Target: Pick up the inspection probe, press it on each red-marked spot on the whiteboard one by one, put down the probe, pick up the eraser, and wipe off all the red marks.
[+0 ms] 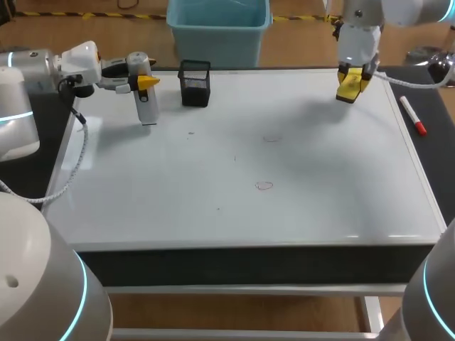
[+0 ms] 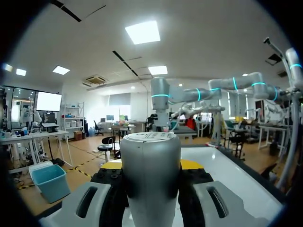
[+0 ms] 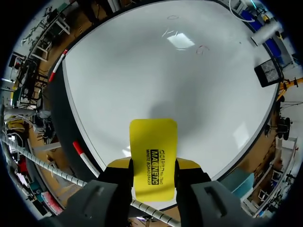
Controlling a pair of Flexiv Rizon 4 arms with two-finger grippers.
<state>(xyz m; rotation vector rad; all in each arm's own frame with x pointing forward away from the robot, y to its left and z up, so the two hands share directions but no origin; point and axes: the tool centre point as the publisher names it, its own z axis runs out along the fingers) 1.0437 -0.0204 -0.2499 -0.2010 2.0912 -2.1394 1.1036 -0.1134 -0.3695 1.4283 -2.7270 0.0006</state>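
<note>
**Risk: marks wiped before probing**

L gripper [image 1: 147, 82], upper left, was clamped on probe [image 1: 146, 108]. R gripper [image 1: 353, 79], upper right, gripped eraser [image 1: 350, 91]. Faint red marks [image 1: 264, 186] sat centre of whiteboard [image 1: 341, 185]. W/ eraser already aloft, an early swipe could've erased them unprobed.

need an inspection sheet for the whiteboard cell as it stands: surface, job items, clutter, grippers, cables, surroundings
Surface: whiteboard, two faint red marks near the middle, a few tiny dark specks.
Job's things: probe at the far left corner; eraser at the far right.
Clutter: mesh holder at the far edge; marker on the dark table beside the board's right edge.
Grippers: left gripper, jaws shut on the probe; right gripper, jaws shut on the eraser.
Cables: left cable hangs over the board's left edge; right cable trails off to the right.
Surroundings: light blue bin behind the board's far edge; lab with desks and other robot arms.
</note>
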